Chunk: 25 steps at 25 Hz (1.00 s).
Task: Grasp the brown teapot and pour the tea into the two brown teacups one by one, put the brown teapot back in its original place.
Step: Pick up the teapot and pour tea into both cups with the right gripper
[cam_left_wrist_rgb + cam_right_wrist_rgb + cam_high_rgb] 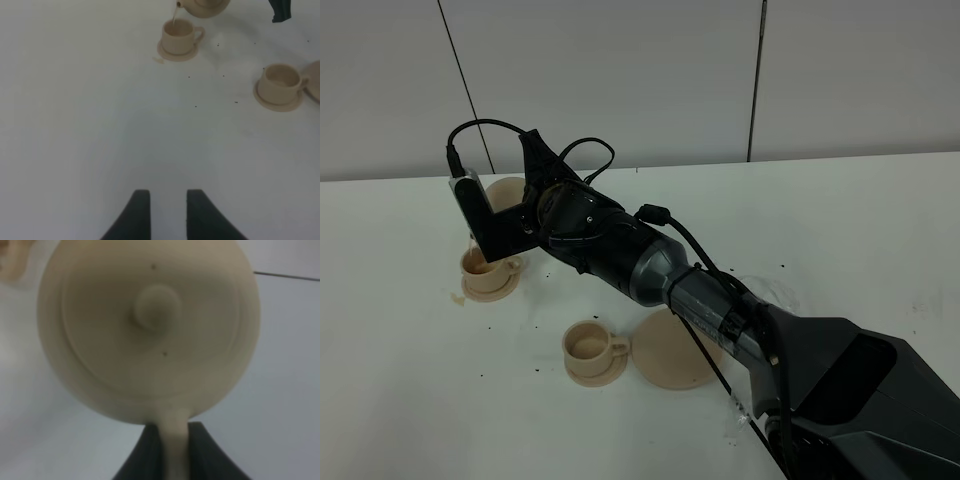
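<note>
The brown teapot (504,190) hangs tilted above the far-left teacup (478,264), mostly hidden by the arm in the high view. In the left wrist view a thin stream runs from the teapot's (202,6) spout into that teacup (177,34). My right gripper (175,432) is shut on the teapot's (150,330) loop handle, having reached across to the table's left side (527,200). The second teacup (590,347) (280,82) stands on its saucer nearer the front. Beside it lies the bare wide saucer (665,355), the original place. My left gripper (167,200) is open over bare table.
The white table (410,380) carries scattered dark specks between the cups (195,105). A small beige smear (451,297) lies beside the left cup's saucer. My right arm's body (740,320) stretches diagonally over the table's middle. A grey wall (640,70) bounds the back.
</note>
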Motion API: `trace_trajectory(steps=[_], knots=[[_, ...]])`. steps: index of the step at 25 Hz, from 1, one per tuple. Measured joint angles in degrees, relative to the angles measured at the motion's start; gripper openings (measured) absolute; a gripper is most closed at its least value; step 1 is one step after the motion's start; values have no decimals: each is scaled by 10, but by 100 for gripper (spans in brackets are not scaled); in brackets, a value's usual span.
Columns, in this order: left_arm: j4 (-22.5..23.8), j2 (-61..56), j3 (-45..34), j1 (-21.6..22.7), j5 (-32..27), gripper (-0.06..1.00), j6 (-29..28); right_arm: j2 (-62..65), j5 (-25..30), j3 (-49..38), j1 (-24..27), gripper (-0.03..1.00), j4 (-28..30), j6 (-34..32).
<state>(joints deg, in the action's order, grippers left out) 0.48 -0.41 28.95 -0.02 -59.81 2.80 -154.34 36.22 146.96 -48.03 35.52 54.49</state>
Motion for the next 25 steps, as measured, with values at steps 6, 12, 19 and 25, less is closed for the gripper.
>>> trace_trajectory(steps=[6, 12, 19, 25], knots=[[0, 0, 0, 0, 0, 25, 0, 0, 0, 0, -3, 9, 7, -1], [0, 0, 0, 0, 0, 25, 0, 0, 0, 0, -3, 9, 9, -1], [0, 0, 0, 0, 0, 25, 0, -2, 0, 0, -3, 9, 18, 1], [0, 0, 0, 0, 0, 25, 0, -3, 0, 0, -3, 9, 22, 1]])
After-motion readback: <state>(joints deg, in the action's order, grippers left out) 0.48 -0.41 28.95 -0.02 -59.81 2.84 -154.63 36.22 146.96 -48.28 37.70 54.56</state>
